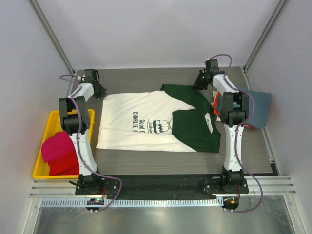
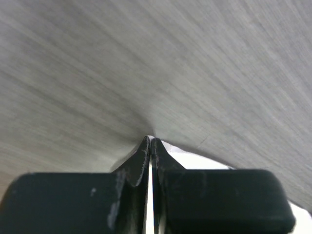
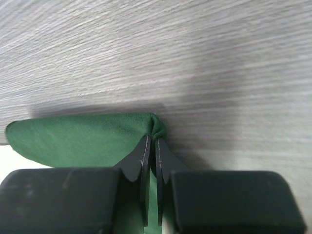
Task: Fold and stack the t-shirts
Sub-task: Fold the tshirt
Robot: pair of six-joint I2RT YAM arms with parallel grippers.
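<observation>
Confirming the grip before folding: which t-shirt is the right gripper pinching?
The cream-white shirt spread centrally, by its dark green sleeve; the red shirt, blue shirt and orange shirt lie aside.

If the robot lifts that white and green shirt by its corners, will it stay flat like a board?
Probably not. The t-shirt lies flat and limp, and its green sleeve bunches where the right gripper pinches it, so it would likely sag between grips. It looks thin, so probably light.

Overhead view looks down; wrist views skim the table [image 1: 146, 158] closely.
</observation>
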